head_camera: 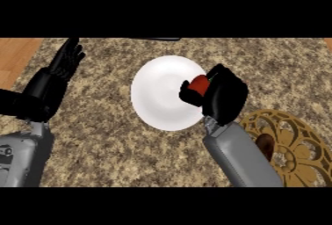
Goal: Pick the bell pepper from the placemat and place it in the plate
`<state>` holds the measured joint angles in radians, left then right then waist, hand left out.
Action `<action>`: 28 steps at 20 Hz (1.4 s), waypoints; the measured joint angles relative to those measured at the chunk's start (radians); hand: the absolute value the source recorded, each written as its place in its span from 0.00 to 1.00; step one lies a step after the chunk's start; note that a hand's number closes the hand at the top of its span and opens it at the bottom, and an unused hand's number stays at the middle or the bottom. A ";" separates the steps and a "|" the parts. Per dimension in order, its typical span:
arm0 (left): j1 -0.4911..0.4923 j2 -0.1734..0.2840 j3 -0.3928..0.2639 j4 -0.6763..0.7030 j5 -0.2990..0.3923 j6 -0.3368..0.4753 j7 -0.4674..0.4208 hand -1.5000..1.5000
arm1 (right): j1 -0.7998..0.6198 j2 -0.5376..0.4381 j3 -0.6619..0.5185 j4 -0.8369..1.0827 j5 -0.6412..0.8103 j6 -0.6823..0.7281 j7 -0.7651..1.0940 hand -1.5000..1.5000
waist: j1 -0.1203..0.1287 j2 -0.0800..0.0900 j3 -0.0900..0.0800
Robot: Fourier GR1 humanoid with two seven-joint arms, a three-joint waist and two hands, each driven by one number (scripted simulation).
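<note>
A red bell pepper [198,82] shows between the curled fingers of my right hand [221,94], which is shut on it. The hand holds the pepper over the right part of the white plate [159,94], which lies on the granite counter. Most of the pepper is hidden by the hand. The round gold openwork placemat [292,147] lies at the lower right, partly under my right forearm. My left hand [62,66] rests open at the left, fingers up, away from the plate.
A strip of wooden surface [16,55] shows at the far left beyond the counter's edge. A dark brown patch [264,145] sits on the placemat beside my right forearm.
</note>
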<state>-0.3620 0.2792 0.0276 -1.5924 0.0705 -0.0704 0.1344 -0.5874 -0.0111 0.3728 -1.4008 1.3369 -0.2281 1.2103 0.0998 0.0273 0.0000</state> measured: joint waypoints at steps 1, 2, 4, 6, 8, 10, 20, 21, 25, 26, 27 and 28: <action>-0.003 -0.003 -0.003 0.002 -0.003 0.002 0.002 0.50 | -0.019 0.000 -0.013 0.041 -0.026 -0.008 -0.005 1.00 | 0.001 0.000 0.000; -0.001 -0.003 -0.003 0.002 -0.002 0.000 0.000 0.50 | -0.034 0.000 -0.033 0.073 -0.042 -0.020 -0.010 1.00 | 0.005 0.001 0.001; -0.002 -0.003 -0.003 0.010 -0.003 -0.002 -0.007 0.50 | -0.057 0.000 -0.069 0.127 -0.068 -0.054 -0.022 0.00 | 0.007 0.003 0.001; -0.003 -0.010 -0.009 0.018 -0.008 -0.002 -0.015 0.50 | -0.082 0.000 -0.099 0.182 -0.100 -0.085 -0.031 0.00 | 0.008 0.004 0.001; -0.011 -0.013 -0.014 0.020 -0.010 -0.003 -0.016 0.50 | -0.108 0.000 -0.123 0.235 -0.137 -0.124 -0.045 0.00 | 0.016 0.006 0.002; -0.013 -0.012 -0.014 0.022 -0.010 -0.005 -0.015 0.50 | -0.140 0.001 -0.149 0.284 -0.174 -0.170 -0.068 0.00 | 0.022 0.007 0.002; -0.017 -0.015 -0.011 0.042 -0.015 -0.004 -0.024 0.50 | -0.246 0.004 -0.213 0.436 -0.214 -0.555 -0.168 0.00 | 0.014 0.000 0.002; -0.010 -0.010 -0.005 0.045 -0.016 -0.005 -0.030 0.50 | -0.256 0.005 -0.219 0.441 -0.221 -0.590 -0.163 0.00 | 0.011 -0.002 0.001; -0.001 -0.004 0.005 0.037 -0.015 -0.003 -0.025 0.50 | -0.266 0.006 -0.212 0.478 -0.225 -0.740 -0.142 0.00 | -0.003 -0.010 0.001; 0.012 -0.006 0.004 0.034 -0.016 -0.003 -0.029 0.50 | -0.261 0.006 -0.200 0.482 -0.222 -0.772 -0.134 0.00 | -0.005 -0.013 0.000; 0.015 -0.010 0.001 0.036 -0.021 0.002 -0.031 0.50 | -0.252 0.007 -0.188 0.479 -0.223 -0.803 -0.126 0.00 | -0.013 -0.016 0.000; 0.018 -0.004 0.009 0.038 -0.016 -0.002 -0.029 0.50 | -0.237 0.007 -0.178 0.475 -0.219 -0.832 -0.118 0.00 | -0.022 -0.019 0.000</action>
<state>-0.3441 0.2751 0.0370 -1.5541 0.0542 -0.0721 0.1059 -0.8243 -0.0042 0.1945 -0.9256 1.1180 -1.0602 1.0926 0.0777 0.0087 0.0000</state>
